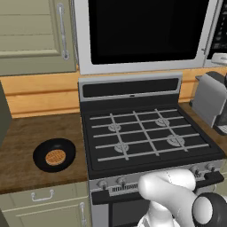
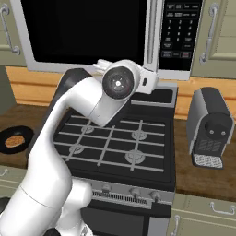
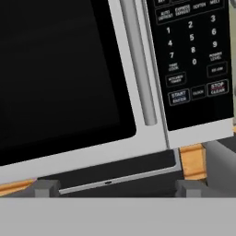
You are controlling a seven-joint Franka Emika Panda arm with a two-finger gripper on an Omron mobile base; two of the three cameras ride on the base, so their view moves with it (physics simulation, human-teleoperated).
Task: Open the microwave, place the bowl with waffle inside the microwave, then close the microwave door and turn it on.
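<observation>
My end effector (image 3: 110, 188) raised before the shut microwave door (image 3: 60, 83), fingers spread wide and empty, bar handle (image 3: 138, 64) just ahead, microwave (image 1: 146, 33) above the stove (image 1: 142, 133), black bowl (image 1: 54, 154) with waffle (image 1: 55, 157) on the wooden surface (image 1: 26, 137) left of the stove

Your two base views look forward and down over the stove (image 1: 146, 133) from either side; your hand view sits close to the microwave door (image 3: 69, 83), its handle (image 3: 138, 64) at 1 o'clock.

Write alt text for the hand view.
Close view of the shut microwave door, its vertical silver bar handle just left of the dark button panel. The two finger tips rise at the bottom, apart and holding nothing.
</observation>
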